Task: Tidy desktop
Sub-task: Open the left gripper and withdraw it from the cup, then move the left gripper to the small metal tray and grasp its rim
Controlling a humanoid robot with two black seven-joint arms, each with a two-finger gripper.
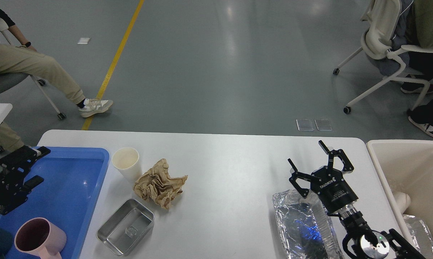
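Observation:
The white desktop (231,169) spans the lower view. On it stand a cream paper cup (126,162), a crumpled brown paper (159,184), a small metal tin (126,226) and a foil tray (302,226). My right gripper (308,156) is open and empty, just above the far end of the foil tray. My left gripper (27,165) sits over the left rim of the blue tray (76,187); its fingers are dark and spread apart.
A pink mug (40,239) lies in the blue tray at the near left. A cream bin (410,180) with foil and a white item inside stands off the right edge. People on chairs sit beyond the table at far left and far right.

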